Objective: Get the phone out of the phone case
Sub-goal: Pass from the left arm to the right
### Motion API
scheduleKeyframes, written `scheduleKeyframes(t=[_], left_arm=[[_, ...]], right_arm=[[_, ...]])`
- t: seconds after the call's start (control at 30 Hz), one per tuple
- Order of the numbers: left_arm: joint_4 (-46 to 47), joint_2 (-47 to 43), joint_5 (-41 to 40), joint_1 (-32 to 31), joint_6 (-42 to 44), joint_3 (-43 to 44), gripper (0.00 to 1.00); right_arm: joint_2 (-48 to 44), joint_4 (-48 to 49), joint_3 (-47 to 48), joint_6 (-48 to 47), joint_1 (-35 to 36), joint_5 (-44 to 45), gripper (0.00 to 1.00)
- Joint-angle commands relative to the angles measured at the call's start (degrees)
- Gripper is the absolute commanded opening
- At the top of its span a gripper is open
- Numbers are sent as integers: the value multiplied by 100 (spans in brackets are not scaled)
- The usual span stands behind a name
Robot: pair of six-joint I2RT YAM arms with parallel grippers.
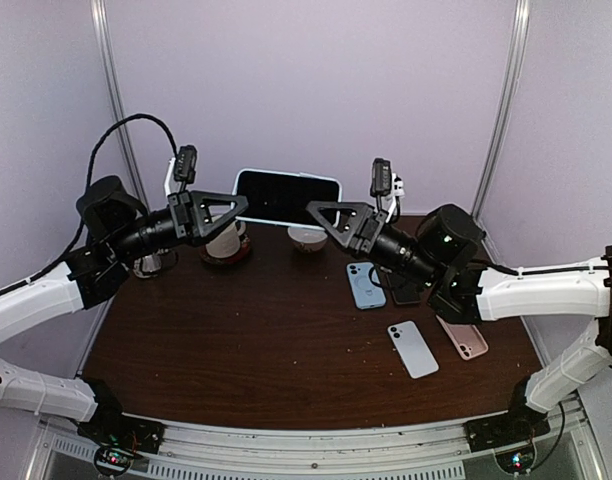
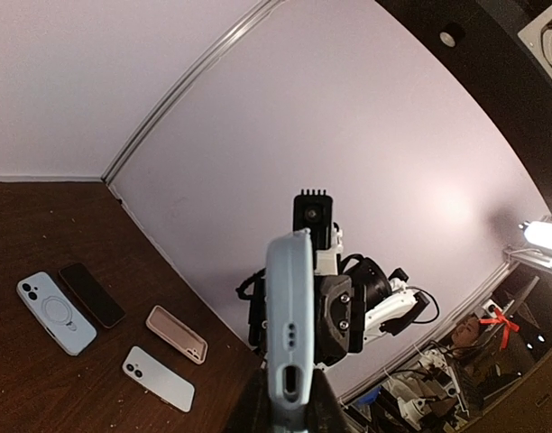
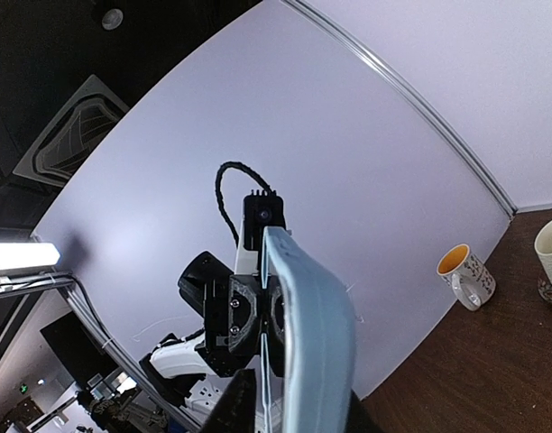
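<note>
The black-screened phone (image 1: 286,196), inside its pale blue soft case (image 2: 289,316), hung above the far edge of the dark wooden table (image 1: 266,340), with its long axis running left to right. The left gripper (image 1: 241,204) was clamped on the case's left end. The right gripper (image 1: 312,209) looked closed on the right end, and both were equally near.

Counter (image 1: 256,350): dark brown wood-grain top, semi-gloss, dotted with pale specks.
Phone case (image 2: 288,334): pale blue, smooth and matt; plastic or silicone, cannot tell which.
Phone (image 1: 286,197): black glass face, glossy.
Left claw (image 1: 236,206) and right claw (image 1: 316,212): matt black plastic.
Arm shells (image 1: 31,300): white plastic, light sheen; joints black, satin.
Mug (image 3: 464,275): glazed ceramic, shiny, patterned outside.
Light blue handset (image 1: 366,285) lying flat: smooth, matt back.
Rear wall (image 1: 306,80): matt pale panel, framed by satin metal strips (image 2: 188,88).
</note>
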Motion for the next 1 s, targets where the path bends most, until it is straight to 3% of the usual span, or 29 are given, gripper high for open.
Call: scheduleKeyframes(t=[0.0, 0.1, 0.23, 0.5, 0.77, 0.97], left_arm=[[325, 20, -265, 16, -61, -110, 0], [298, -8, -311, 16, -26, -150, 0], [-30, -44, -387, 25, 207, -87, 0], [-1113, -83, -258, 236, 916, 367, 37], [-2986, -185, -422, 616, 2327, 1062, 55], [-4110, -141, -825, 666, 3545, 1623, 71]], right_arm=[[-46, 491, 294, 22, -18, 184, 16], [-37, 377, 319, -17, -18, 69, 4], [-125, 300, 167, -61, -34, -4, 0], [-517, -207, -128, -435, -66, -185, 0], [-1324, -1767, -369, -1547, -139, 268, 0], [-1596, -2341, -369, -1875, -451, -184, 0]])
